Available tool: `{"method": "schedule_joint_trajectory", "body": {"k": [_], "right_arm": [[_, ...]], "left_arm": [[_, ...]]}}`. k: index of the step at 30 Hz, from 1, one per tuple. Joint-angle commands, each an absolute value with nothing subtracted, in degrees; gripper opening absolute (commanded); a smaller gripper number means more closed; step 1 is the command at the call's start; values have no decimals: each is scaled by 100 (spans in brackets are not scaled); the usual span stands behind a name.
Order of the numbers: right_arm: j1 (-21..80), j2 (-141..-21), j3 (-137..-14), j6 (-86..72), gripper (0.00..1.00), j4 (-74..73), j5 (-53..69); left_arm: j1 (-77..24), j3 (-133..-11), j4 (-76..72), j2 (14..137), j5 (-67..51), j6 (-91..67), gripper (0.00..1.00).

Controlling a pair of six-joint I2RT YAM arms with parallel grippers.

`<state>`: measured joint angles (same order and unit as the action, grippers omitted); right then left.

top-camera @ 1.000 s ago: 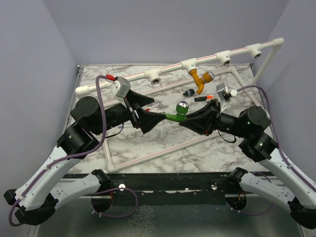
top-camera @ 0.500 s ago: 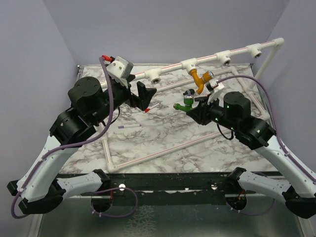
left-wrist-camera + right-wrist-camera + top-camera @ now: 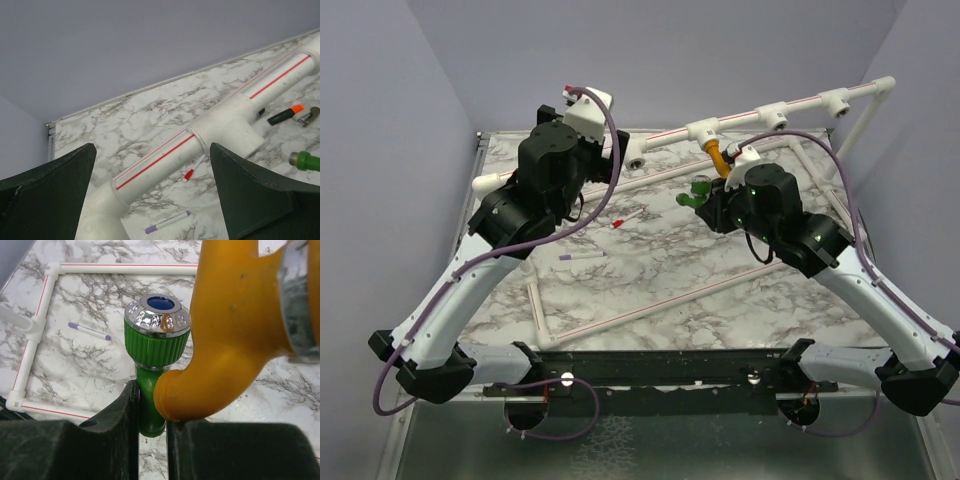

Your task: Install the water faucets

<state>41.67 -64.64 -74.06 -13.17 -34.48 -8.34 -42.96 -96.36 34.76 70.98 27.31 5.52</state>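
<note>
My right gripper (image 3: 150, 410) is shut on the stem of the bright green faucet (image 3: 156, 340), whose silvery round end points up. The mustard-orange faucet (image 3: 235, 330) hangs nearer my right wrist camera, clear of the green stem. From above, the green faucet (image 3: 700, 192) is held off the table just below the orange faucet (image 3: 718, 152), which hangs from a T-socket (image 3: 703, 130) of the white red-striped pipe frame (image 3: 770, 112). My left gripper (image 3: 152, 150) is open, its fingers on either side of the pipe (image 3: 165, 160) without touching it, left of another T-socket (image 3: 230, 127).
A purple pen (image 3: 582, 256) and a red pen (image 3: 625, 218) lie on the marble table. A thin white pipe rectangle (image 3: 650, 308) lies flat across it. An orange-tipped marker (image 3: 285, 114) lies on the near side of the rail. Grey walls close in at the back and sides.
The right arm has carried the green faucet down and back to the orange faucet. The left arm has swung back to the pipe rail, fingers open.
</note>
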Motion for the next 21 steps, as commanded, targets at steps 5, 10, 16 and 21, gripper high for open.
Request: {"method": "schedule_joint_trajectory", "body": {"k": [5,10,16,21], "right_arm": [[4175,-6857,-7866,-1206,1,-3564,-1504],[4175,-7102,-8053,-1100,0,-3627,-1861],[4104,-7409,-8335,-861,0,-3532,-2013],[3964,-7613,-8457,-733,0,-3413,-1953]], "left_arm": [[-3220,-10021,3355,7545,2791,217,94],[-2793,-10027,3529,7747,2556,22,93],[-2496,-9928,3785,7874,2311,-245,92],[-2418,-9714,4080,7835,1998,-323,90]]}}
